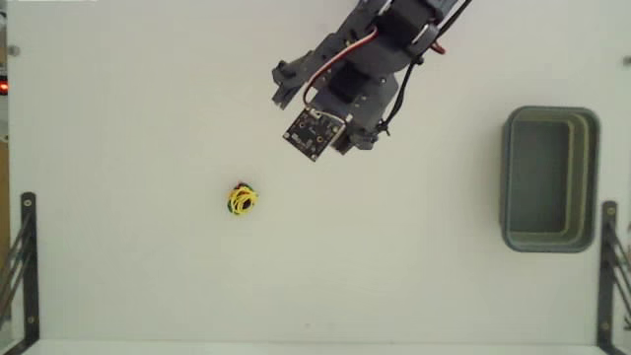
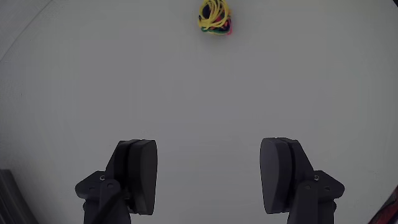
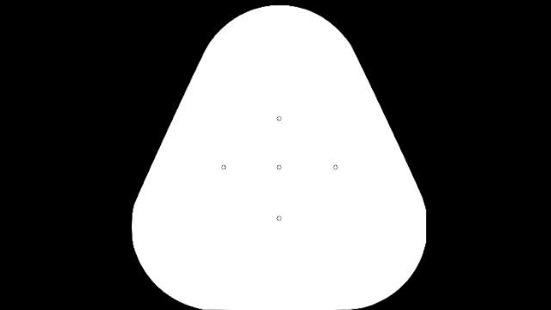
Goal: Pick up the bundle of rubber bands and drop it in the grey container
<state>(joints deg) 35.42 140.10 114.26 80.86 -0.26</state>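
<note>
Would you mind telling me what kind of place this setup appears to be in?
Probably a tabletop robot test bench: a plain white table, black clamp brackets at its edges, and only a bundle of rubber bands and a grey container laid out.

Yellow rubber band bundle on table; grey container well apart, upright.

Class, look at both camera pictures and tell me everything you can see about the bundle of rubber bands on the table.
The bundle of rubber bands is a small roundish clump of thin tangled loops, mostly yellow with bits of green and red, some dark strands among them. It looks soft and springy. It lies loose on the plain white table, touching nothing else. In the fixed view it sits left of centre, well apart from the rectangular grey-green plastic tub at the right. In the wrist view it lies near the top edge, ahead of the open black gripper.
</note>
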